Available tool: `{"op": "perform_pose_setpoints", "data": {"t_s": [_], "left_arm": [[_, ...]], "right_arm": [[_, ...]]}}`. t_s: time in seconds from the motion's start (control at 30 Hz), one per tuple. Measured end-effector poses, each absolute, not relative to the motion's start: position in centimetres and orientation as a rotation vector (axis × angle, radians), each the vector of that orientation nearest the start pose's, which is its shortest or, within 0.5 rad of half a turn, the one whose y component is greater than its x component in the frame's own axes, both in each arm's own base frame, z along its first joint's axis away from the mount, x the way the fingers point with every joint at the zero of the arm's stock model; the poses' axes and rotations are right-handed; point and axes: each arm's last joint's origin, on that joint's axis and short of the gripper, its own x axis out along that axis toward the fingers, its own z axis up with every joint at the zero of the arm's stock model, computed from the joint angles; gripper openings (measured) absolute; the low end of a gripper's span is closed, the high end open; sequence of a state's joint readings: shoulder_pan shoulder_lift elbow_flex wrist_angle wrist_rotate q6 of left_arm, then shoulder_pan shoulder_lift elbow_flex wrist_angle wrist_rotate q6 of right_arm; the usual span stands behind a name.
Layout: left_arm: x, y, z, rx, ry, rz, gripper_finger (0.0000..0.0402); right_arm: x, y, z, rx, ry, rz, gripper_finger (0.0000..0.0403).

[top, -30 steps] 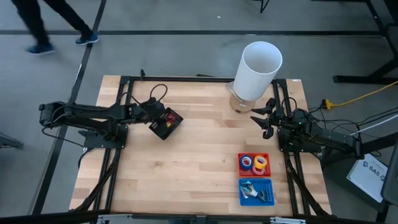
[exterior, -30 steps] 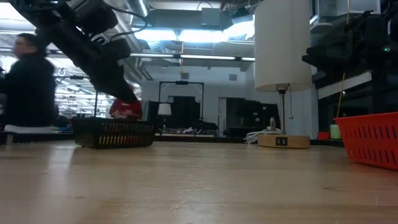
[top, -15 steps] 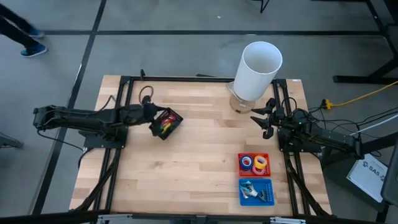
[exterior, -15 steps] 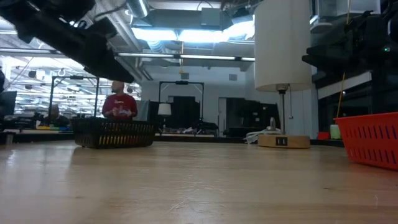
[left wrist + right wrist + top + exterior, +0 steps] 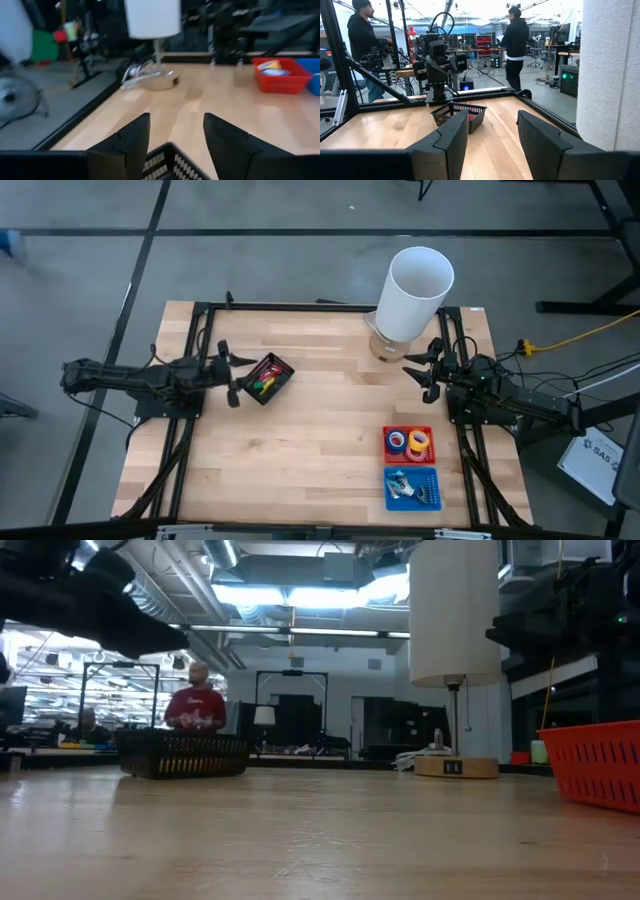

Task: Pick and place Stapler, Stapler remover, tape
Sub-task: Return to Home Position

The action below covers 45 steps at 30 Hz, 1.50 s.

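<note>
My left gripper (image 5: 231, 370) is open and hovers just left of a black mesh basket (image 5: 266, 379). The basket holds red, yellow and green things (image 5: 264, 379); which of them is the stapler I cannot tell. In the left wrist view the open fingers frame the basket's rim (image 5: 172, 159). The tape rolls (image 5: 408, 442) lie in a red tray (image 5: 388, 454) near the table's right edge. In a blue tray (image 5: 432, 480) in front of it lies a pale metal thing (image 5: 402, 488). My right gripper (image 5: 425, 377) is open and waits near the right edge, touching nothing.
A tall white cylinder (image 5: 415, 288) on a round wooden base stands at the far right of the table, just behind my right gripper. The black arm frames run along both table sides. People move in the room beyond the table (image 5: 515, 40). Bare wood lies between basket and trays.
My left gripper, which was over the black basket a second ago, has drawn back toward the table's left edge and now stands beside the basket. The things in the basket show uncovered. The basket and my right arm have kept still.
</note>
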<state>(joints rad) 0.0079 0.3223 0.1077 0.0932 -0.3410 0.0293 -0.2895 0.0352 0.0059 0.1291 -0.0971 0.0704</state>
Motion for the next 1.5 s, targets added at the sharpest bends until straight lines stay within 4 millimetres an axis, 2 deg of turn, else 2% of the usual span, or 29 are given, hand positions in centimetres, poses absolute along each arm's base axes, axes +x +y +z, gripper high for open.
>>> {"op": "perform_pose_setpoints", "data": {"t_s": [0.33,0.47,0.87,1.27,1.5], "left_arm": [[10.0,0.6,16.7,0.066,0.004,0.229,0.0182],[9.7,0.4,17.1,0.090,-0.043,0.169,0.0182],[9.6,0.1,17.1,0.117,0.008,0.070,0.0182],[9.7,0.1,17.0,0.202,-0.041,0.075,0.0182],[9.7,0.1,16.9,0.169,-0.027,0.073,0.0182]], "right_arm": [[9.6,-2.6,17.5,0.051,-0.104,-0.189,0.0171],[9.6,-2.6,17.5,0.051,-0.105,-0.189,0.0171],[9.6,-2.6,17.5,0.051,-0.105,-0.189,0.0171],[9.6,-2.6,17.5,0.051,-0.105,-0.189,0.0171],[9.6,-2.6,17.5,0.051,-0.105,-0.189,0.0171]]}}
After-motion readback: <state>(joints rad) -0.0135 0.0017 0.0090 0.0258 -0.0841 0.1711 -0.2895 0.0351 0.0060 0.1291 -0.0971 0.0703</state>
